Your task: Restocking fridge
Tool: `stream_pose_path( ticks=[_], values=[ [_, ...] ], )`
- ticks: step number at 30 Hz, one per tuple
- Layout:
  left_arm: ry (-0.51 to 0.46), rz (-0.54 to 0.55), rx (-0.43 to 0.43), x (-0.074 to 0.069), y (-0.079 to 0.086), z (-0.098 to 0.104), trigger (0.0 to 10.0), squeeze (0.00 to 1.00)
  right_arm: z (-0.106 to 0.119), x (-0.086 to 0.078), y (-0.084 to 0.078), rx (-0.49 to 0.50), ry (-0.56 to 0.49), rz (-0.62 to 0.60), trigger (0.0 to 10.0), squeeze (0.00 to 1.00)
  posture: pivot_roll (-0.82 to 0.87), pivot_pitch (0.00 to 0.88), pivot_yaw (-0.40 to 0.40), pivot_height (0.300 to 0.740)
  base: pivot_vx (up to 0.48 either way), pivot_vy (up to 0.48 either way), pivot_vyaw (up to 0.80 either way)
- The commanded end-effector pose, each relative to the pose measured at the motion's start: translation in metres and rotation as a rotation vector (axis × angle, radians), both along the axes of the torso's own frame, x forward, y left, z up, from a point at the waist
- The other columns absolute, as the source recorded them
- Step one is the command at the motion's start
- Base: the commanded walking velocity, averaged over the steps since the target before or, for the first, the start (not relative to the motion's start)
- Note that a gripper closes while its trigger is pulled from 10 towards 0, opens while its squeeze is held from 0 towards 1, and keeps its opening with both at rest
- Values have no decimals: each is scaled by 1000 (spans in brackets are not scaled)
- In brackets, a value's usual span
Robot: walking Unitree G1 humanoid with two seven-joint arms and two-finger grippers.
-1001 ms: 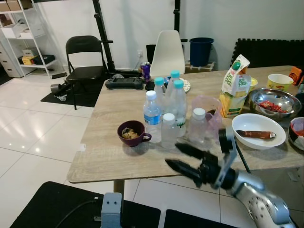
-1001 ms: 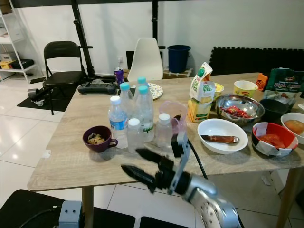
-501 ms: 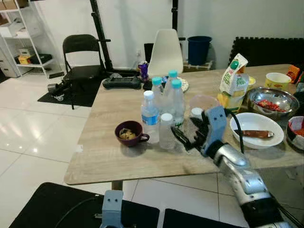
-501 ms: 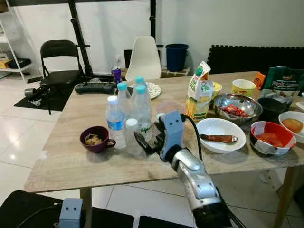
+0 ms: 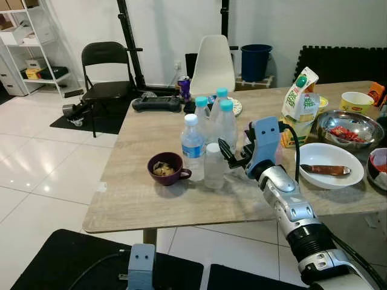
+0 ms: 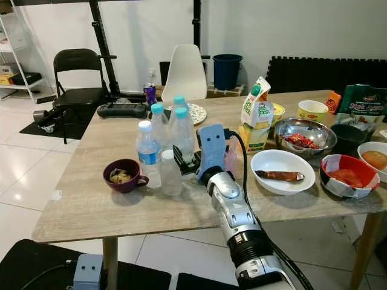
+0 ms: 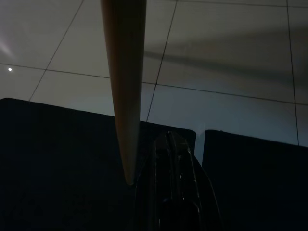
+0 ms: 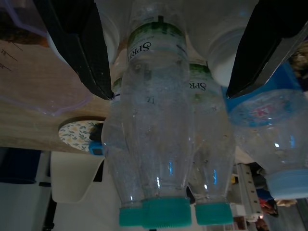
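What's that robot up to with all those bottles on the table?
The robot's right tool has come forward over the wooden table to a cluster of water bottles. Its black fingers are spread open on either side of a teal-capped bottle, not yet closed on it. A purple mug sits beside the cluster. The left tool hangs idle below the table.

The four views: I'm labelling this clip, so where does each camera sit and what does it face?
Eye views: head, looking down at the wooden table; right arm reaches the water bottles.
Left wrist: looks down at floor tiles; own dark end effector.
Right wrist: along open fingers straddling a teal-capped bottle.
Shared: the bottles.
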State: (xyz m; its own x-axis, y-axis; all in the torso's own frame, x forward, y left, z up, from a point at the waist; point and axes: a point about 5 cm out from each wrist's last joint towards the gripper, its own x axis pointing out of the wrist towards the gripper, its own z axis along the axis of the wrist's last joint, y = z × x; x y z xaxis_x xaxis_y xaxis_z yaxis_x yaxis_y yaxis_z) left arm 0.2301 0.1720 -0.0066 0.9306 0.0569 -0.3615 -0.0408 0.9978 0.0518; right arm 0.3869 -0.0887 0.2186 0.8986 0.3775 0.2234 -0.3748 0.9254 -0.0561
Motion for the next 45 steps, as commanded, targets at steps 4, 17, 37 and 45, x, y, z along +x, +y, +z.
stream_pose_path(
  ticks=[4,17,37,45],
  values=[
    [29,-3,30,-7,9,-3,10000,0,-2,4,5,28,0,-4,10000,0,58,171,32,740,0,0,0],
    [28,6,22,-8,10,1,10000,0,3,13,13,70,48,42,10000,0,63,186,25,740,0,0,0],
    [40,-4,24,-11,11,3,10000,0,-22,13,18,-159,127,93,10000,0,71,187,32,740,0,0,0],
    [45,-12,20,-9,10,3,10000,0,-26,14,8,-148,142,66,10000,0,70,176,34,740,0,0,0]
  ],
)
